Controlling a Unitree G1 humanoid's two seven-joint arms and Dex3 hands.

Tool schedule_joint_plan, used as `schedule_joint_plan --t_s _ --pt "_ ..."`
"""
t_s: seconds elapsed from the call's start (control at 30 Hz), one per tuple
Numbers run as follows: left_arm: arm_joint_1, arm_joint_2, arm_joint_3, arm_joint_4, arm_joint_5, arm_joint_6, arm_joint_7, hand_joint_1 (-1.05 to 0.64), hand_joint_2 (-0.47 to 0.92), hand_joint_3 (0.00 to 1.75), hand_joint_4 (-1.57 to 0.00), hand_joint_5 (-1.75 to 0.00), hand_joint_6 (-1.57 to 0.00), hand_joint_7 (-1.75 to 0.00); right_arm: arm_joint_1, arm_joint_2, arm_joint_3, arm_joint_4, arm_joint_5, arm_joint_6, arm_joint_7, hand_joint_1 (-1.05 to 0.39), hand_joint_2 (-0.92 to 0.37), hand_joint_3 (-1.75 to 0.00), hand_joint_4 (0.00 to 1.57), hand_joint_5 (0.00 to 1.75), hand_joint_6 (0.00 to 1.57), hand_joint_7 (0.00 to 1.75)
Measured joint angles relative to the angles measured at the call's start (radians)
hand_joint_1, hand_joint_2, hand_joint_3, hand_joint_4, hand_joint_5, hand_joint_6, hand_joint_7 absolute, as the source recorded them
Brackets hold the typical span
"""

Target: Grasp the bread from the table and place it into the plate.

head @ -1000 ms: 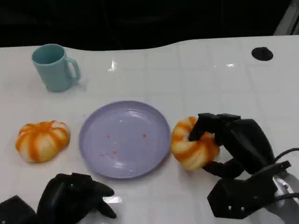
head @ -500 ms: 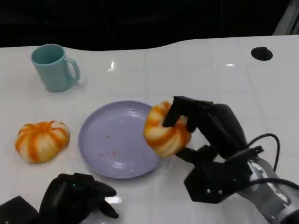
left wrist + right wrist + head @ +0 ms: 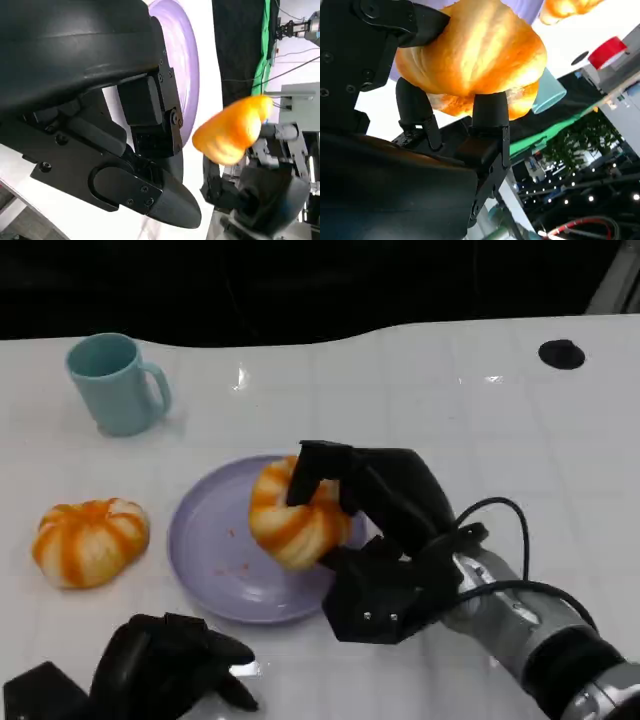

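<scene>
My right hand [image 3: 375,515] grips an orange-and-white striped bread roll [image 3: 295,518] and holds it over the right half of the lavender plate [image 3: 215,540]. In the right wrist view the bread [image 3: 475,55] sits clamped between the black fingers [image 3: 487,112]. The left wrist view shows that same bread [image 3: 230,131] beside the plate [image 3: 186,65]. A second striped bread [image 3: 88,540] lies on the white table left of the plate. Low at the front left, my left hand [image 3: 165,665] rests with its fingers curled in, holding nothing.
A teal mug [image 3: 115,383] stands at the back left. A small black disc [image 3: 561,354] lies at the back right. A black cable [image 3: 500,530] loops off my right wrist. The table's dark far edge runs along the top.
My right hand has carried the bread leftward, from the table beside the plate's right rim to over the plate. The left hand and the other bread have stayed put.
</scene>
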Motion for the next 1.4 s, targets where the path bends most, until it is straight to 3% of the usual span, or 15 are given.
schedule_joint_plan --t_s 0.1,0.17,0.23,0.27,0.37,0.43,0.73,1.03,1.27,1.4 --pt "0.000 0.000 0.000 0.000 0.001 0.000 0.000 -1.05 0.86 0.00 -1.54 -0.56 -1.57 -0.21 -0.030 0.023 0.006 0.064 -0.001 -0.010 -0.018 -0.10 -0.34 -1.28 0.85 1.64 0.88 1.06" --pt "-0.001 0.000 0.000 0.000 0.003 0.000 0.001 -1.05 0.86 0.00 -1.55 -0.56 -1.57 -0.21 -0.046 0.033 0.010 0.098 0.000 -0.012 -0.019 -0.14 -0.41 -1.03 0.72 1.36 0.78 0.66" --pt "-0.001 0.000 0.000 0.000 0.006 -0.001 0.003 -1.05 0.87 0.00 -1.54 -0.56 -1.57 -0.21 -0.057 0.035 0.018 0.120 -0.001 -0.010 -0.007 -0.19 -0.49 -0.84 0.58 1.11 0.72 0.39" --pt "-0.001 0.000 0.000 0.000 0.007 -0.001 0.003 -1.05 0.87 0.00 -1.54 -0.56 -1.57 -0.21 -0.060 0.035 0.023 0.123 -0.002 -0.007 0.003 -0.26 -0.56 -0.71 0.41 0.82 0.62 0.23" --pt "-0.001 -0.001 0.000 0.002 0.008 -0.006 0.004 -1.05 0.87 0.00 -1.54 -0.56 -1.57 -0.22 -0.073 0.024 0.048 0.120 -0.018 0.022 0.045 -0.35 -0.77 -0.33 0.25 0.44 0.53 0.05" --pt "-0.002 -0.002 0.000 0.004 0.009 -0.008 0.004 -1.05 0.87 0.00 -1.54 -0.56 -1.57 -0.22 -0.076 0.018 0.066 0.108 -0.037 0.046 0.074 -0.44 -0.89 -0.14 0.12 0.38 0.45 0.01" --pt "-0.007 -0.001 -0.001 0.019 0.011 -0.026 0.010 -1.05 0.87 0.00 -1.54 -0.56 -1.57 -0.22 -0.053 -0.018 0.097 -0.003 -0.062 0.094 0.110 -0.53 -0.92 -0.17 0.04 0.44 0.40 0.01" --pt "-0.008 -0.001 -0.003 0.023 0.013 -0.033 0.011 -1.05 0.87 0.00 -1.54 -0.56 -1.57 -0.22 0.042 -0.086 0.088 -0.151 -0.034 0.070 0.160 -0.50 -0.92 -0.16 0.15 0.54 0.47 0.04" --pt "-0.011 -0.001 -0.001 0.027 0.009 -0.033 0.010 -1.05 0.86 0.00 -1.54 -0.56 -1.57 -0.21 0.157 -0.137 0.027 -0.278 0.061 -0.028 0.195 -0.44 -0.92 -0.17 0.26 0.60 0.54 0.07" --pt "-0.011 -0.001 0.001 0.028 0.008 -0.033 0.010 -1.05 0.87 0.00 -1.54 -0.56 -1.57 -0.20 0.234 -0.164 -0.012 -0.361 0.148 -0.066 0.278 -0.41 -0.92 -0.17 0.31 0.63 0.59 0.09"
